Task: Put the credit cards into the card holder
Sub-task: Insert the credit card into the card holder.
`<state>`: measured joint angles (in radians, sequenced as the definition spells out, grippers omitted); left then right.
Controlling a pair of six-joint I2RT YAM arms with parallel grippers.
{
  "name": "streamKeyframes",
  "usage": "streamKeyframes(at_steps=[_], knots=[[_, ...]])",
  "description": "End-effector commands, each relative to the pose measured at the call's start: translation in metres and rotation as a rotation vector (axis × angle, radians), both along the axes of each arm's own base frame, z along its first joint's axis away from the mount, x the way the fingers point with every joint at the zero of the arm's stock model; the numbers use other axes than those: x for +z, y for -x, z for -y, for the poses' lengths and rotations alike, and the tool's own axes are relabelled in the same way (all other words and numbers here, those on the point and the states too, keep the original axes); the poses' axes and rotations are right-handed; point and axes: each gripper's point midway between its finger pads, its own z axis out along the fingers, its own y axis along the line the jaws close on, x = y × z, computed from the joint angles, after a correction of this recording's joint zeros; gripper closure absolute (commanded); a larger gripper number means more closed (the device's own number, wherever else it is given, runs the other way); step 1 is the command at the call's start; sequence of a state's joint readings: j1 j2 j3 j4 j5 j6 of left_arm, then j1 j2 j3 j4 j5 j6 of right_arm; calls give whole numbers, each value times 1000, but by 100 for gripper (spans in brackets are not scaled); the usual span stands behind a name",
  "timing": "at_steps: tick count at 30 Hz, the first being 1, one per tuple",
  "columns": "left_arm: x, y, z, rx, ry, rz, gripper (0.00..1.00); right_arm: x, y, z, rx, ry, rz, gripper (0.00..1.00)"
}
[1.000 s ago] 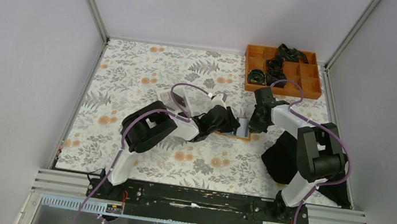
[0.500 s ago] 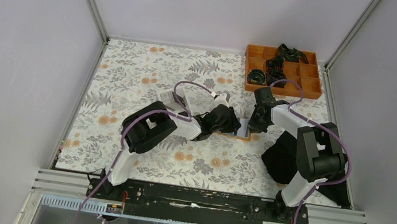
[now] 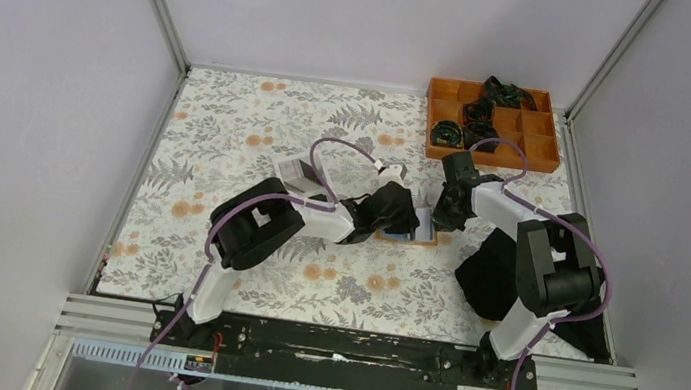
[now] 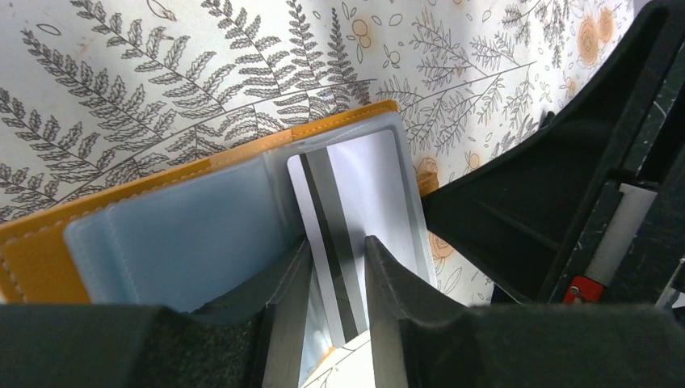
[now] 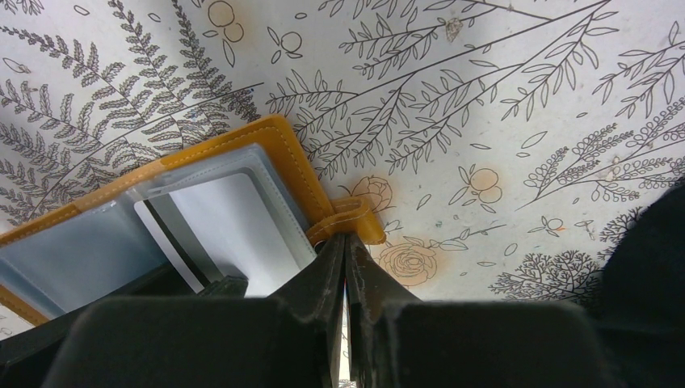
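Arms rise from the near edge of the counter (image 3: 228, 139), and a black cloth (image 3: 487, 274) lies heaped beside the right one. Further in, near the middle, the card holder (image 4: 161, 174) lies open and flat between the two wrists, its clear pockets facing up. The left fingers (image 4: 338, 279) stand partly apart with their tips over a pale card (image 4: 355, 194) with a dark stripe. The card shows through the gap and looks wider than it, so they seem to rest on its face rather than clamp it. Its far long side already sits in the end pocket. The short axis runs straight away from the left fingers into that pocket, towards the right arm's side. The right fingers (image 5: 346, 267) are pressed together on the holder's small clasp tab (image 5: 355, 220), pinning it at the end the card is heading for. Judging by this, the left arm is the one to push along the card's width, while the right one braces the holder against sliding. Beyond lie a white box (image 3: 296, 170) and, in the far right corner, an orange tray (image 3: 542, 163) holding dark items.
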<state>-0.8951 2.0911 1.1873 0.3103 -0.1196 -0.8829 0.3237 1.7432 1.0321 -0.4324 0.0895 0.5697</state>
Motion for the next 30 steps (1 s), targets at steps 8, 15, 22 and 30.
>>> streamKeyframes(at_steps=[8, 15, 22, 30], knots=[[-8, 35, 15, -128, -121, -66, 68, -29, 32, -26, 60, -62, -137, 91], [-6, 31, 17, -124, -132, -66, 88, -27, 30, -27, 66, -66, -131, 91], [-4, 27, 18, -114, -141, -63, 91, -28, 30, -29, 72, -73, -134, 91], [-1, 21, 9, -77, -161, -58, 49, -28, 29, -30, 71, -81, -131, 91]])
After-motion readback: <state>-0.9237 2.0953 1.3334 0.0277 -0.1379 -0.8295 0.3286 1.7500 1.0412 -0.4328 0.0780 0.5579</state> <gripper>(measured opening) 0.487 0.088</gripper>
